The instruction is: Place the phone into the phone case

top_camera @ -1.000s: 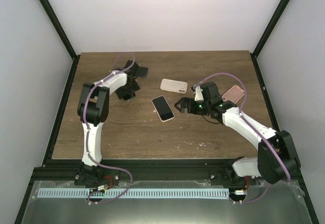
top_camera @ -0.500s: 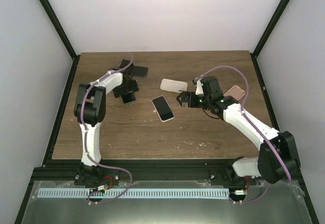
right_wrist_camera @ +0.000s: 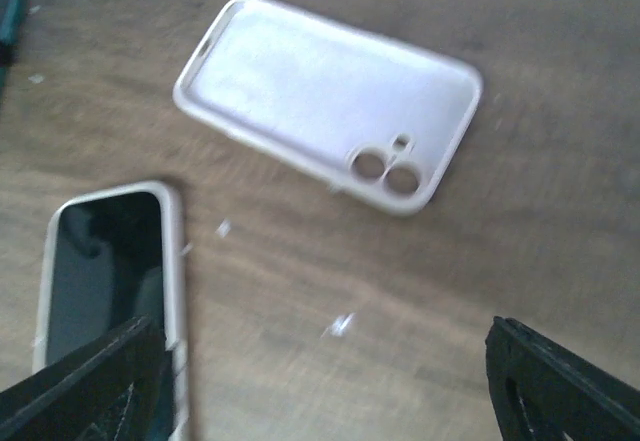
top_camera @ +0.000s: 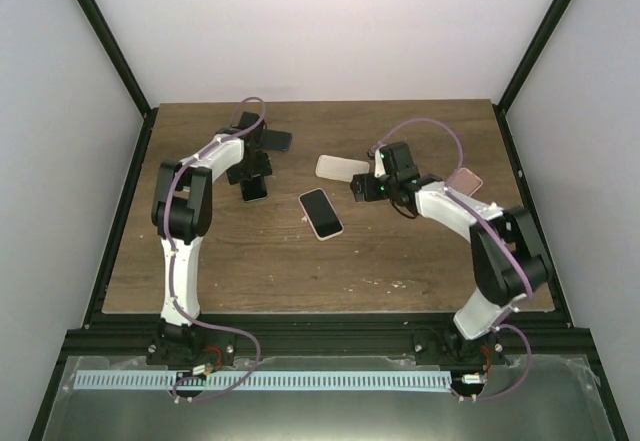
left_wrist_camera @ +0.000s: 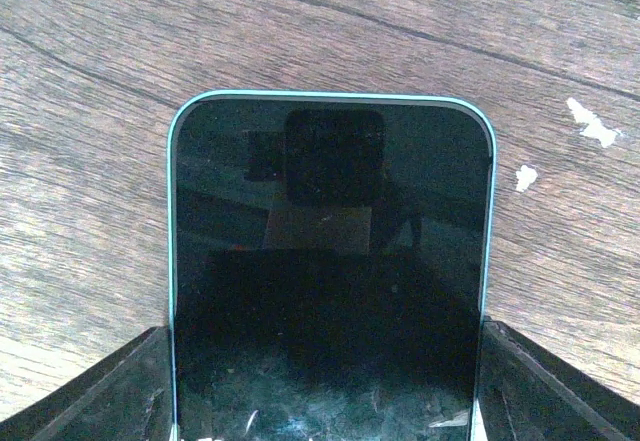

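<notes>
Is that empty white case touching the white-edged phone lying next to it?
Apart. The right wrist view shows bare tabletop between the empty white case and the white-edged phone.

A brown wood-grain surface (top_camera: 300, 271) fills the middle of the top view. Near its centre lies a white-edged phone (top_camera: 320, 212), screen up. Just above and right of it, and apart from it, lies a pale phone case (top_camera: 341, 168), hollow side up. Left of centre lies a teal-edged phone (left_wrist_camera: 330, 261), screen up. A dark phone (top_camera: 277, 141) lies at the upper left and a pink phone (top_camera: 465, 180) at the right. Small white flecks (left_wrist_camera: 590, 121) dot the wood.
</notes>
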